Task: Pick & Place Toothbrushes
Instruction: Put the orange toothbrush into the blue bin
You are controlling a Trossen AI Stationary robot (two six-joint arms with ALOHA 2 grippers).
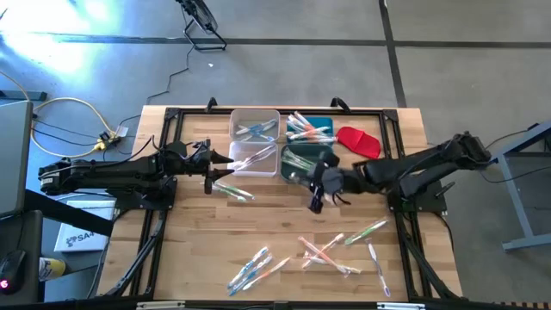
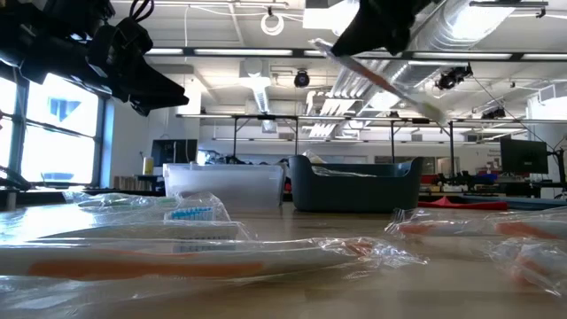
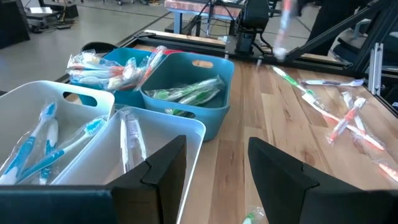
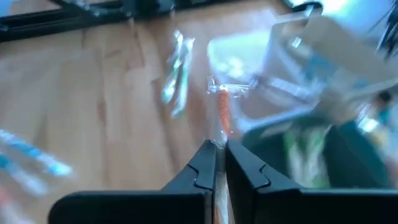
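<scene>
Toothbrushes lie scattered on the counter toward six o'clock, with a few more near the middle; others are already sorted into four bins at twelve o'clock: two white bins and two teal bins.

One wrapped, orange-handled toothbrush is pinched by the right claw, whose fingers are closed tight on the end of its handle. It is held above the counter at the near edge of the teal bin with green brushes.

The left claw is held open and empty just beside the nearer white bin, at about nine o'clock from the bins.

The grip appears thin: the brush is caught through a slippery wrapper, so the brush could swing or slide out before a bin is reached. Because green brushes fill the closest bin, an early release would probably put an orange one in the wrong compartment. A collision between the arms also looks possible, since both claws are crowded near the bins.
</scene>
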